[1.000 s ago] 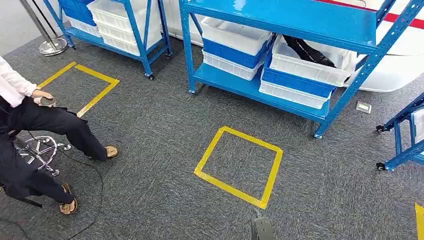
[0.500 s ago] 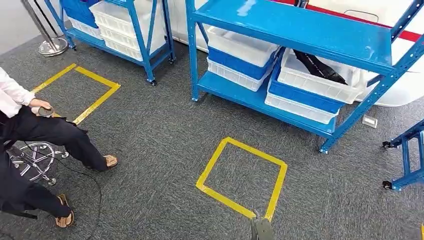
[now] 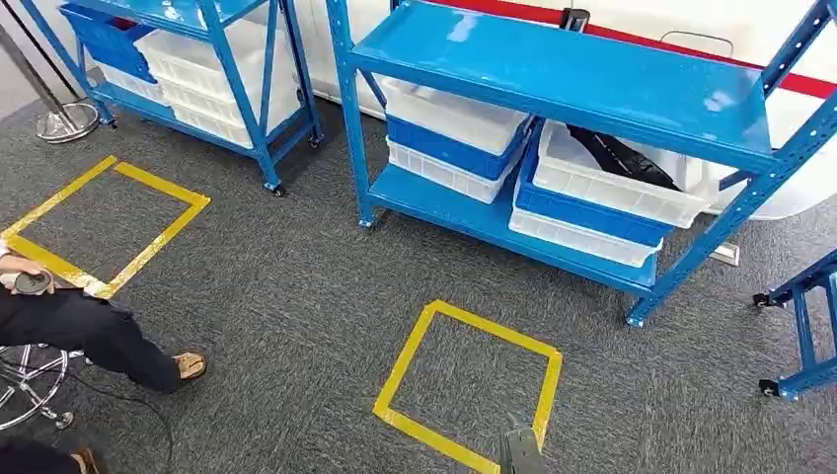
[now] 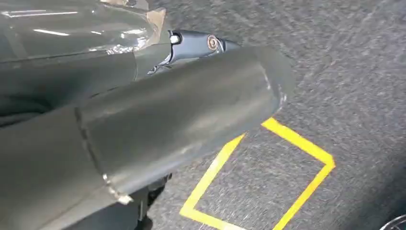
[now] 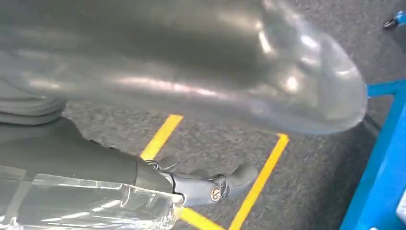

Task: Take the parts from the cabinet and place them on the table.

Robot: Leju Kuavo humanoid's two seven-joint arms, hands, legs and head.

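Black parts point(image 3: 620, 155) lie in a white bin point(image 3: 602, 193) on the lower level of the blue shelf rack point(image 3: 572, 74) ahead of me; more white and blue bins point(image 3: 449, 133) sit to their left. Both arms hang at my sides, far from the rack. My left hand point(image 4: 196, 43) has a grey finger stretched out over the carpet with nothing in it. My right hand point(image 5: 206, 184) also has its fingers extended and holds nothing, above a yellow tape line.
A yellow tape square point(image 3: 469, 385) marks the grey carpet just in front of me. A person point(image 3: 89, 331) sits on a stool at the left, beside another tape square point(image 3: 104, 222). A second blue rack point(image 3: 207, 59) stands at the back left, a third point(image 3: 804, 326) at the right.
The whole view has shifted as I move and turn: the rack now sits lower and more central, and the seated person has slid toward the left edge. Both arms stay hanging.
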